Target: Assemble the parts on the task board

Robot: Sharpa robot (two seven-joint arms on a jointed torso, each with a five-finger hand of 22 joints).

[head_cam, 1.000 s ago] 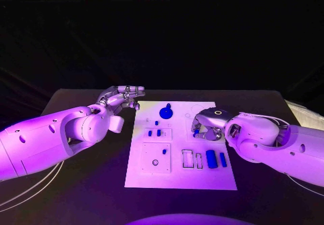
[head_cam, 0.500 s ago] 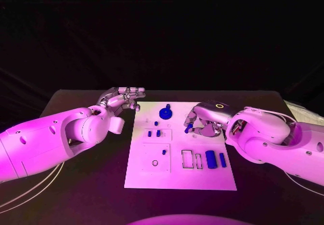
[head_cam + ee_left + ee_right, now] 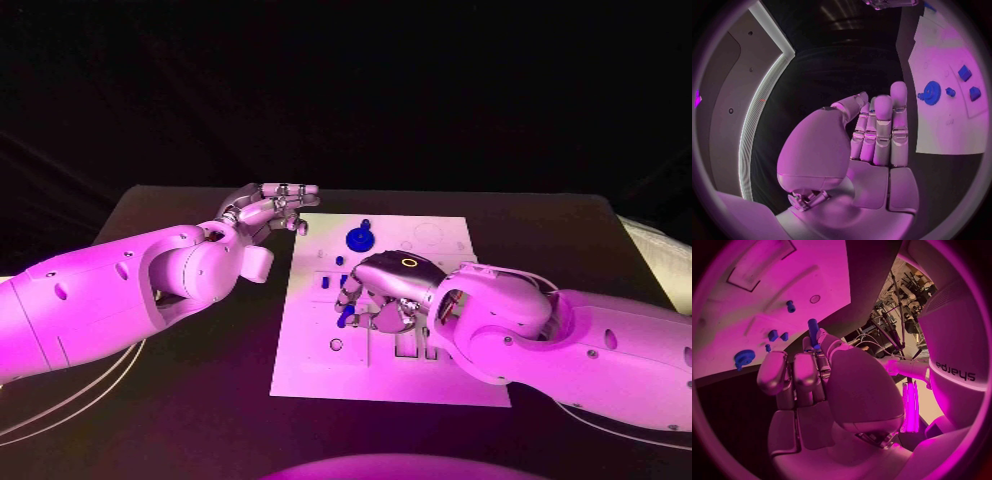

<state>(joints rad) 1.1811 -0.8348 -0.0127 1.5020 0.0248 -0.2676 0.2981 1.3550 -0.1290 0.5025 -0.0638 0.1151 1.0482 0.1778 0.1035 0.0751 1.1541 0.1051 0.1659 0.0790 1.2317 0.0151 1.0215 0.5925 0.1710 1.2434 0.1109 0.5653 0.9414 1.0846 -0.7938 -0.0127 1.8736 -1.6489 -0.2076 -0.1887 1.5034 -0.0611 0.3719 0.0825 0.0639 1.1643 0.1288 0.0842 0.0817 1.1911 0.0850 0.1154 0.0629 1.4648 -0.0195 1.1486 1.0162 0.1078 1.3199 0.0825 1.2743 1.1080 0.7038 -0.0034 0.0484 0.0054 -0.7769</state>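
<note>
The white task board (image 3: 433, 235) lies in the middle of the black table. My right hand (image 3: 378, 295) hovers over the board's left middle and pinches a short blue peg (image 3: 813, 333) between thumb and fingers; the peg's tip (image 3: 346, 311) shows just below the hand. A blue gear (image 3: 358, 238) stands near the board's far edge and appears again as the gear (image 3: 744, 358) and the gear (image 3: 931, 91). My left hand (image 3: 274, 207) hangs beside the board's far left corner, fingers straight, holding nothing.
Small blue parts (image 3: 772, 335) sit in the board's left section, with another blue stud (image 3: 790, 305) beyond them. Two blue blocks (image 3: 965, 72) lie near the gear. My right arm (image 3: 577, 335) covers the board's right half. Bare black table (image 3: 173, 400) surrounds the board.
My right hand has swung from the board's right side across to its left middle, nearer me, carrying the blue peg. The left hand has barely moved.
</note>
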